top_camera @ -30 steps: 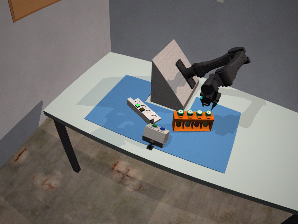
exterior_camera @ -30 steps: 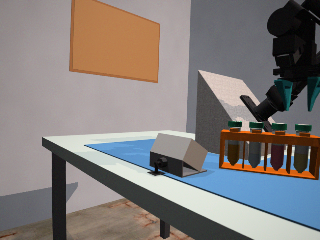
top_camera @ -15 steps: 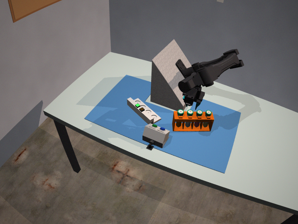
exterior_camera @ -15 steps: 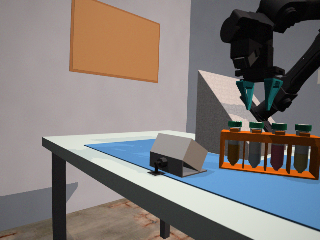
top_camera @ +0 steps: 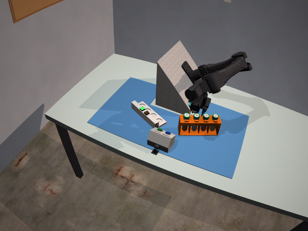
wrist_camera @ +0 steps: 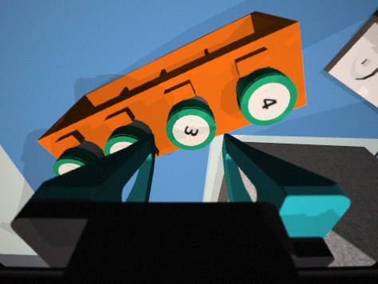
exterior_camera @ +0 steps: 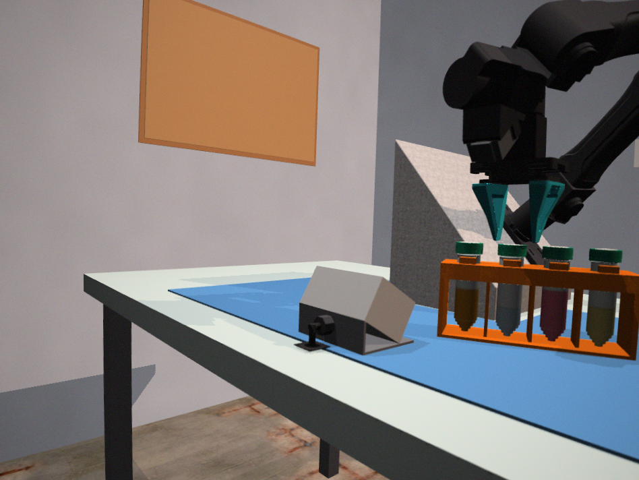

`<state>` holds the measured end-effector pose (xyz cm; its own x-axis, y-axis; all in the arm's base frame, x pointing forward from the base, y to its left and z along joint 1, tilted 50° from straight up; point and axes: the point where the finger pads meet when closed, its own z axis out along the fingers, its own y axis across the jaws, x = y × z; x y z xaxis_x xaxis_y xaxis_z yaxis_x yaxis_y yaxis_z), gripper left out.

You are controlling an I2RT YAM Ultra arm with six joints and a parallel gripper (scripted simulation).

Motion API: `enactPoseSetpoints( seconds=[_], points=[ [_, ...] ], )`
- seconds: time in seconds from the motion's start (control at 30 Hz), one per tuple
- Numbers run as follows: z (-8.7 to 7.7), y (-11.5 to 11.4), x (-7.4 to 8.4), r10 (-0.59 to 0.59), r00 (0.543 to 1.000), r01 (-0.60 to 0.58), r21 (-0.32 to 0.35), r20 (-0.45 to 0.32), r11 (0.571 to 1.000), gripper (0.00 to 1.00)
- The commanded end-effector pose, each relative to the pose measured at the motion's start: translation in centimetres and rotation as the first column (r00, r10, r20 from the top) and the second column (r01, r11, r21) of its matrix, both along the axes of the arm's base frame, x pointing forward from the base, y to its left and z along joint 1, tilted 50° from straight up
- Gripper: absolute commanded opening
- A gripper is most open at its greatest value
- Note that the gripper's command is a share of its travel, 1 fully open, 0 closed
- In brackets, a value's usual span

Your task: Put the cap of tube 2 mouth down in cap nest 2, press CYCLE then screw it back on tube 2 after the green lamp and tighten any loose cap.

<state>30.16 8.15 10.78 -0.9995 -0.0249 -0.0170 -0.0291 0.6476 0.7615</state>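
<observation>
The orange decapping station [top_camera: 199, 125] holds four tubes, each with a green cap on. In the wrist view I read cap 4 [wrist_camera: 267, 97] and cap 3 [wrist_camera: 190, 124]. Cap 2 [wrist_camera: 124, 141] is partly hidden behind my left finger, and cap 1 [wrist_camera: 69, 164] lies beyond it. My gripper [exterior_camera: 517, 238] is open and empty. It hangs point down a little above the caps, nearest cap 3 [exterior_camera: 511, 250], with cap 2 [exterior_camera: 557, 252] next to it. The cap tray [top_camera: 148, 112] shows empty nests. Its green lamp [top_camera: 142, 108] is lit and the amber lamp [top_camera: 146, 112] is dark.
The small desk [top_camera: 161, 139] with the green READY key [top_camera: 160, 129] and the blue CYCLE key [top_camera: 168, 132] stands in front of the tray. A grey wedge [top_camera: 171, 81] carrying the arm's base rises behind the station. A blue mat [top_camera: 169, 129] lies under the station, tray and desk.
</observation>
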Motion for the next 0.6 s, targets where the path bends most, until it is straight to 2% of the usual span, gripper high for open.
enactPoseSetpoints(
  seconds=[0.0, 0.57],
  points=[
    [-0.28, 0.1, 0.97, -0.026, 0.999, 0.026, -0.002, 0.03, 1.0, 0.49],
    [-0.44, 0.28, 0.98, -0.026, 0.999, 0.026, -0.002, 0.03, 1.0, 0.49]
  ],
)
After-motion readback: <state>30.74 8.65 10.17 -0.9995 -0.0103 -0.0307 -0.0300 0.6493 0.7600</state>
